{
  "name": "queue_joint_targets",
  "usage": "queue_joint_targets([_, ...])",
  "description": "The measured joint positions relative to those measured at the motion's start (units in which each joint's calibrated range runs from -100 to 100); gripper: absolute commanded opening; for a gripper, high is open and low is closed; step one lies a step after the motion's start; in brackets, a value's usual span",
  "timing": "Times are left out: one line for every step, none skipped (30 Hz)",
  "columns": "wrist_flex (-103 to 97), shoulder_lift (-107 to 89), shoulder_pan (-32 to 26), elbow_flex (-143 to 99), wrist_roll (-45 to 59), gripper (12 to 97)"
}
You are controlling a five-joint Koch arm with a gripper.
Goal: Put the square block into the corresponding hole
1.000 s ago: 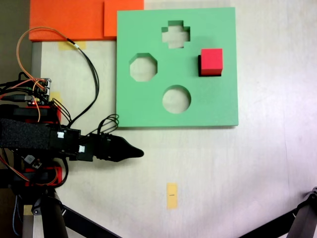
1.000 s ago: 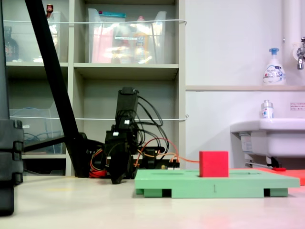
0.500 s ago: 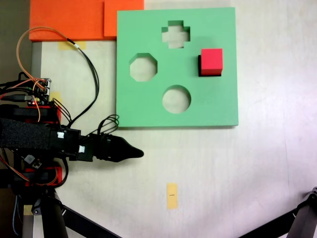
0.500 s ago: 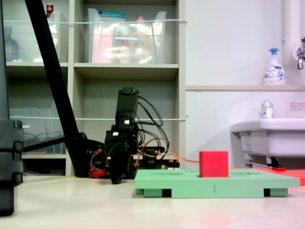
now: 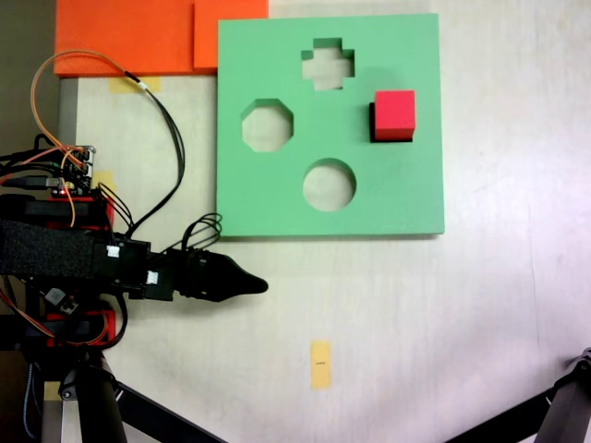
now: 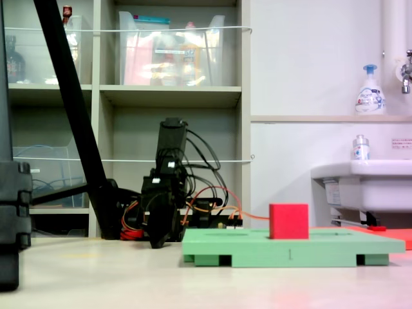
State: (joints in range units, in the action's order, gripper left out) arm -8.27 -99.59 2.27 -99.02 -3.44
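The square block (image 5: 394, 111), a red cube, sits on the right part of the green foam board (image 5: 397, 198), in the square hole (image 5: 372, 125). A dark strip of that hole shows along its left side. From the side, the block (image 6: 288, 221) stands well above the board (image 6: 257, 248). My gripper (image 5: 262, 286) lies low over the table left of and below the board, far from the block. It narrows to a single closed tip with nothing in it. Seen head-on, the gripper (image 6: 158, 241) hangs near the table behind the board's left end.
The board also has a cross cut-out (image 5: 328, 65), an octagonal one (image 5: 268, 126) and a round one (image 5: 329, 185). Orange foam sheets (image 5: 129, 37) lie at top left. A yellow paper strip (image 5: 320, 364) lies below the board. Tripod legs (image 5: 138, 411) cross the bottom corners.
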Motion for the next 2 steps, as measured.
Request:
queue_joint_targets([0.00,0.00,0.00,0.10,0.00,50.2])
queue_joint_targets([0.00,0.00,0.00,0.10,0.00,50.2])
